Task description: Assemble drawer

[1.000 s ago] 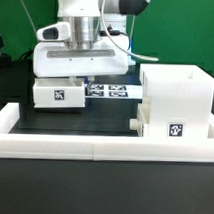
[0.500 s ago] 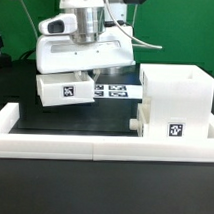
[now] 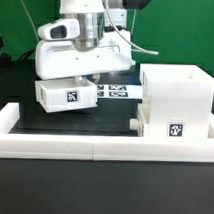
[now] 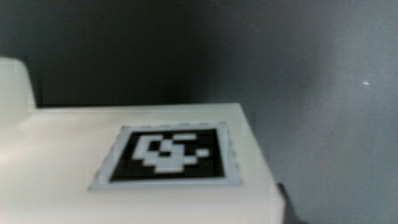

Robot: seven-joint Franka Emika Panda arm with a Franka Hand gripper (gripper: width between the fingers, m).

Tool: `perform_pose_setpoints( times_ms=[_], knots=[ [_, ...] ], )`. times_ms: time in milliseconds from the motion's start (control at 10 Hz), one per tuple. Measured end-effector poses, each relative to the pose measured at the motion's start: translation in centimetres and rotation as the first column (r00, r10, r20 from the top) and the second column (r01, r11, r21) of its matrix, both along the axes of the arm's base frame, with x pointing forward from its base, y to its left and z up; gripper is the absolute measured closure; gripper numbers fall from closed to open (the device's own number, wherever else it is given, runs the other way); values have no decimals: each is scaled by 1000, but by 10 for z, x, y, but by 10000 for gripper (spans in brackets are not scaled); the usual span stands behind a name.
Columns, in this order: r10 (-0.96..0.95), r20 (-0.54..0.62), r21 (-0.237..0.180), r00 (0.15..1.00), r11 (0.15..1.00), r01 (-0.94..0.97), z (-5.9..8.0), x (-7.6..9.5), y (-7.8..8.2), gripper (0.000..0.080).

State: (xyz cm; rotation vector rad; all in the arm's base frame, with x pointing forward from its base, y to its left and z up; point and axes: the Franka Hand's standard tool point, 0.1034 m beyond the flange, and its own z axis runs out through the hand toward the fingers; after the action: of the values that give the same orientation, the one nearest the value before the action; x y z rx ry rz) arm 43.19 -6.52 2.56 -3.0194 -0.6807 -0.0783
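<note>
My gripper [image 3: 92, 82] is shut on one end of a small white tray [image 3: 63, 94] and holds it tilted just above the black surface, left of the middle. The tray's tag faces the exterior view. In the wrist view this tray [image 4: 125, 165] fills the lower part with its tag up close; my fingertips do not show there. The tall white housing [image 3: 176, 89] stands at the exterior view's right. A tag sits low at the housing's front.
The marker board [image 3: 114, 91] lies flat behind the held tray, between it and the housing. A long low white wall [image 3: 94, 147] borders the black surface along the front and the left side [image 3: 7, 117].
The small tray has come up off the surface and tilted, shifting slightly to the exterior view's right with my gripper. The housing has not moved.
</note>
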Motion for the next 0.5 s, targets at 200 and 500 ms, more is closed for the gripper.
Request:
perform_pose_setpoints(
  times_ms=[200,500],
  knots=[
    [74,1,-7,997,997,-74,0,6,6,758],
    [221,5,-16,975,975,-221,-1,5,4,757]
  ],
)
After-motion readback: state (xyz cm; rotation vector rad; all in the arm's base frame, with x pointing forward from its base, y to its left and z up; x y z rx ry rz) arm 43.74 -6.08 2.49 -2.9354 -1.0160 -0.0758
